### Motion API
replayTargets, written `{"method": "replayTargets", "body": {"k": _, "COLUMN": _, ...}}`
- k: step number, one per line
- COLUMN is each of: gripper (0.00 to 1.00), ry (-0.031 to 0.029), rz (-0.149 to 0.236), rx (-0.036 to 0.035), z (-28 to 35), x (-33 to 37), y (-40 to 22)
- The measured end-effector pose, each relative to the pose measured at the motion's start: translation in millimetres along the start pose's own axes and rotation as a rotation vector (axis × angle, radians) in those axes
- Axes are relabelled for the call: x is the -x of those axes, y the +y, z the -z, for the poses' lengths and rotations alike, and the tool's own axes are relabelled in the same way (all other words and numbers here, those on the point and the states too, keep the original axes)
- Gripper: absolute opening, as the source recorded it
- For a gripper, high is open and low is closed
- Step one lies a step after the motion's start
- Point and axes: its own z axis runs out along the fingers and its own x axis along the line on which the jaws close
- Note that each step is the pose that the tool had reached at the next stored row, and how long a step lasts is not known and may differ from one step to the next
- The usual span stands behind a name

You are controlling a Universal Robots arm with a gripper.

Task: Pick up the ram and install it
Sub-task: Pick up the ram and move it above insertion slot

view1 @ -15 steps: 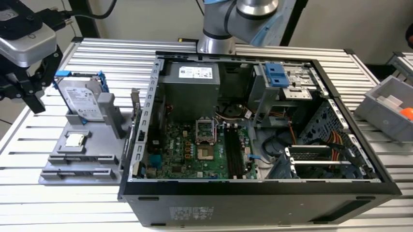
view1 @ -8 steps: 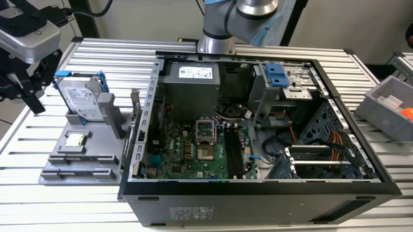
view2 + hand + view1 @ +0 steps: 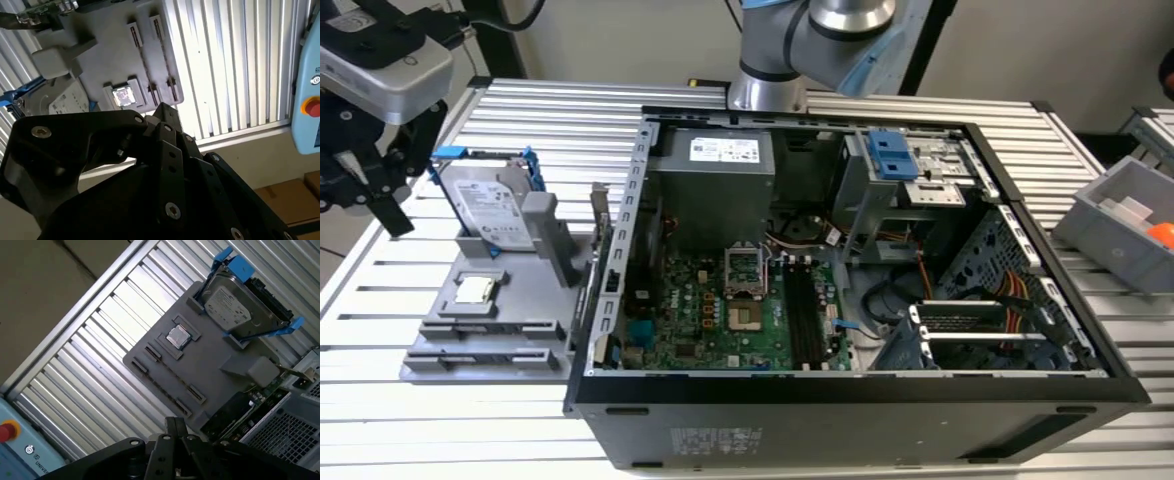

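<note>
Our pincer (image 3: 376, 205) hangs at the exterior view's left, by the edge of the slatted desk (image 3: 400, 430). It is beside the hard drive (image 3: 491, 205) and apart from it. The pincer is clenched, and we see nothing in its grasp.

In both wrist views its black body looks toward the grey holder (image 3: 220, 390). The holder carries two long slots. In the slot nearer the CPU (image 3: 177, 336) we make out a thin brownish strip, probably the ram (image 3: 174, 373) standing on edge. It is too slim for us to be sure.

The CPU sits flat in its square recess, between the slots and the hard drive. The drive leans upright in its blue bracket at the holder's far end.

Just beside the holder, a green circuit card (image 3: 600, 225) stands on edge against the open computer case (image 3: 854, 395). Inside the case the motherboard (image 3: 707, 320) lies exposed.
</note>
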Motion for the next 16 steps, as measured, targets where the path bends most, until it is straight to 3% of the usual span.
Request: {"method": "replayTargets", "body": {"k": 16, "gripper": 0.0, "ry": 0.0077, "rz": 0.156, "rx": -0.0079, "z": 0.0, "x": 0.1, "y": 0.2}}
